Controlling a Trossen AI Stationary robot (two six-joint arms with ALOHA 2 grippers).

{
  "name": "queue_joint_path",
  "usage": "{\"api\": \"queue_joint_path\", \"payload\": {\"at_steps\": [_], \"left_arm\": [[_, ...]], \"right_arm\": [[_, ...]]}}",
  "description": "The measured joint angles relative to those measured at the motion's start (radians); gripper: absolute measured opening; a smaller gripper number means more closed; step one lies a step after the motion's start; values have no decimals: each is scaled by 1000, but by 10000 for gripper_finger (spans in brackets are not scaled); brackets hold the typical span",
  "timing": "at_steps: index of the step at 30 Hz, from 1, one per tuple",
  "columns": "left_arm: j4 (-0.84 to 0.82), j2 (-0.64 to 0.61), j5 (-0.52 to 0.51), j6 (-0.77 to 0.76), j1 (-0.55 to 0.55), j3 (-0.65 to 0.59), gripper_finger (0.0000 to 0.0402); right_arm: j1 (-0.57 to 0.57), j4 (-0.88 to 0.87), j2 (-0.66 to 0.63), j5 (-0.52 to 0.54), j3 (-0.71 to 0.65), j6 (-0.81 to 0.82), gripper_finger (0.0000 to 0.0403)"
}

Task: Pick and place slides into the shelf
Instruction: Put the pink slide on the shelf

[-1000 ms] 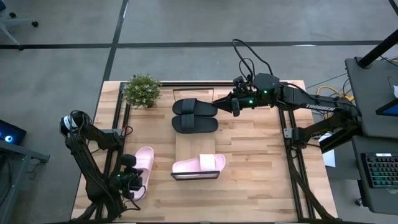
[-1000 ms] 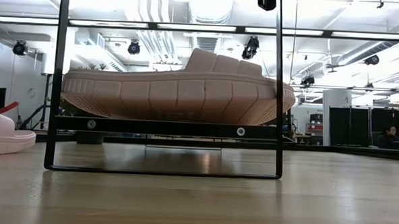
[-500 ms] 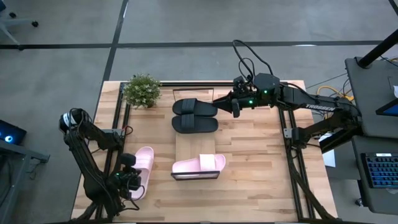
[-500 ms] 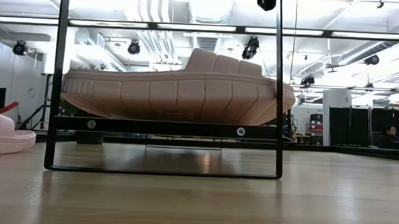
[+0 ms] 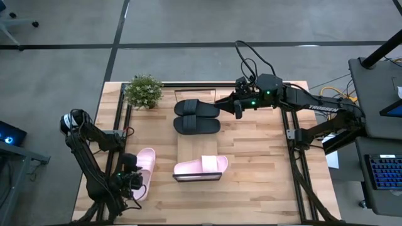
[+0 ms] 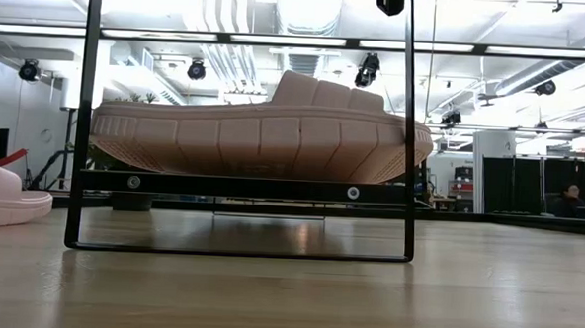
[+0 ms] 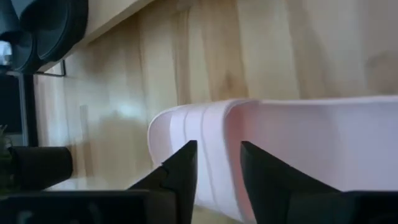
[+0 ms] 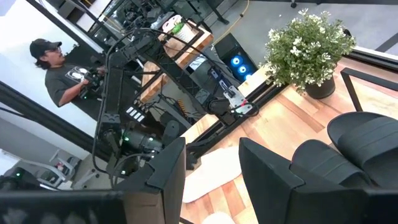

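Since the earlier frame, left gripper (image 5: 133,187) is backing slightly along the pale pink slide (image 5: 144,164) on the bench (image 5: 251,163), fingers (image 7: 180,171) part open above its strap. Right gripper (image 5: 239,108) is hovering, fingers spread, beside the matte black pair (image 5: 196,117); another pink slide (image 5: 201,167) is sitting on the shelf (image 5: 196,150).

A small potted plant (image 5: 144,91) stands at the upper left corner of the wooden table (image 5: 251,163). Grey floor (image 5: 188,22) fills the top of the overhead frame. A keyboard (image 5: 384,172) lies at the lower right edge. A person in a dark cap (image 8: 57,70) stands in the room beyond.
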Motion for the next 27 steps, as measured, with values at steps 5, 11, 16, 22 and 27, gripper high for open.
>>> {"api": "queue_joint_path", "payload": {"at_steps": [5,11,16,22,27], "left_arm": [[22,12,7,-19,0,-34,125],[58,13,23,-25,0,-60,128],[77,15,22,-22,0,-100,128],[133,15,24,-17,1,-143,128],[129,15,23,-16,3,-163,128]], "right_arm": [[0,0,0,0,0,0,141],[0,1,0,0,0,0,141],[0,1,0,1,0,1,141],[0,0,0,23,0,1,141],[0,0,0,27,0,1,141]]}}
